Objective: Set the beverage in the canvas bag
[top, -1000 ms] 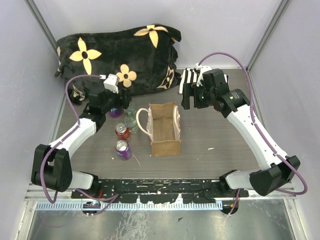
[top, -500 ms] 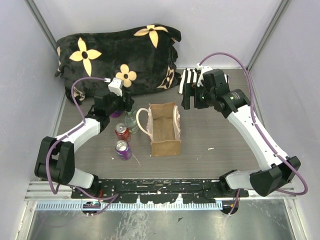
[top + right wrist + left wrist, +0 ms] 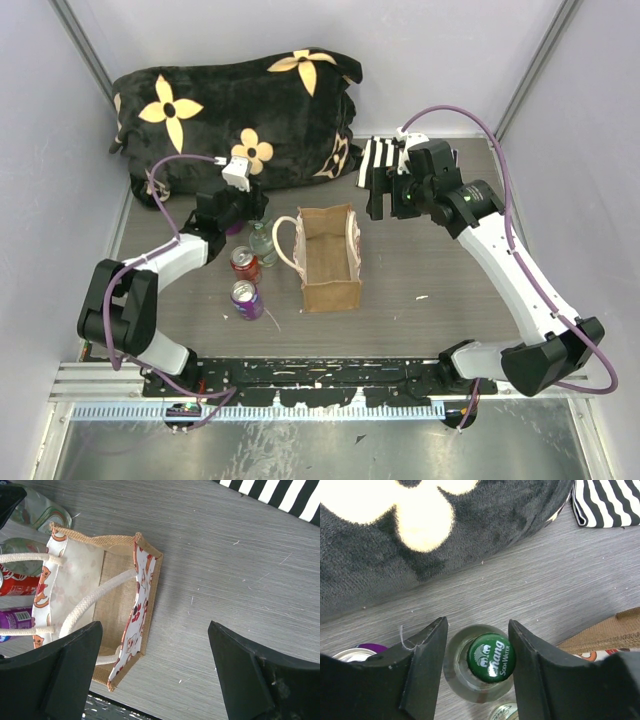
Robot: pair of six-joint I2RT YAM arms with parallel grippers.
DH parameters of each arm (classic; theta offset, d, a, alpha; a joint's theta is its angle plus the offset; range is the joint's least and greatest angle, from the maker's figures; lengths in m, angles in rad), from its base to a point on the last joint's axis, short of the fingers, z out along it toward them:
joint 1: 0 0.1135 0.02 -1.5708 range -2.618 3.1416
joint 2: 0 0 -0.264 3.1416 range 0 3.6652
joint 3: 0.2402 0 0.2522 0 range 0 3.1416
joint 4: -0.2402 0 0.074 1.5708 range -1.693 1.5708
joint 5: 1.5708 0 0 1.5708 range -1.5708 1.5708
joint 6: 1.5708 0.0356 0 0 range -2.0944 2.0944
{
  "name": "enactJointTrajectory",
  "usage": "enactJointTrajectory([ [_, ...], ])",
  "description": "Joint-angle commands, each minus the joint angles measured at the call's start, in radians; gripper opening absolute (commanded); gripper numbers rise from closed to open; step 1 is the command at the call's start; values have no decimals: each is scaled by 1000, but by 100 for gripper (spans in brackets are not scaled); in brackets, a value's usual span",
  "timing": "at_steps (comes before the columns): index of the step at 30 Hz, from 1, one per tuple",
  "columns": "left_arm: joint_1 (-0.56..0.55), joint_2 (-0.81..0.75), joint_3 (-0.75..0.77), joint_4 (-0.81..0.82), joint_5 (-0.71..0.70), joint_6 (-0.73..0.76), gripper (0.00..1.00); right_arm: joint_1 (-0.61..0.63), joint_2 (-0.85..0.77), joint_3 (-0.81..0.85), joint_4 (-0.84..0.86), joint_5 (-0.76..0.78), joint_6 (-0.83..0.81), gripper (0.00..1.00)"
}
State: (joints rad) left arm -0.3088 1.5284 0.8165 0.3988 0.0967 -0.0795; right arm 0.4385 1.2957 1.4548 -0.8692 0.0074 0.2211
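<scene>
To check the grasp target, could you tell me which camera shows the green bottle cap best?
Left wrist: the green bottle cap sits between the fingers of the open left gripper, print readable. In top external the gripper mostly hides it; right wrist shows no cap.

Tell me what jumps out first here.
The big black blanket with cream flowers fills the far-left corner. Mid-table, the open canvas bag stands upright, a red can and a purple can to its left. The left gripper straddles the green-capped bottle, jaws open; the right gripper hangs open near the bag.
</scene>
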Motion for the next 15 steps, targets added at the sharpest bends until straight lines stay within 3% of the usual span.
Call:
enactJointTrajectory([
  [1,-6,12,-7,57,-16,14,55,1,-22,26,13,16,9,93],
  [4,-9,10,-9,58,-15,17,40,0,-21,24,15,17,9,93],
  [10,-10,2,2,39,-28,22,1,0,-22,13,18,21,11,93],
  [15,-11,-13,44,-4,-38,25,0,1,-30,2,25,23,13,93],
])
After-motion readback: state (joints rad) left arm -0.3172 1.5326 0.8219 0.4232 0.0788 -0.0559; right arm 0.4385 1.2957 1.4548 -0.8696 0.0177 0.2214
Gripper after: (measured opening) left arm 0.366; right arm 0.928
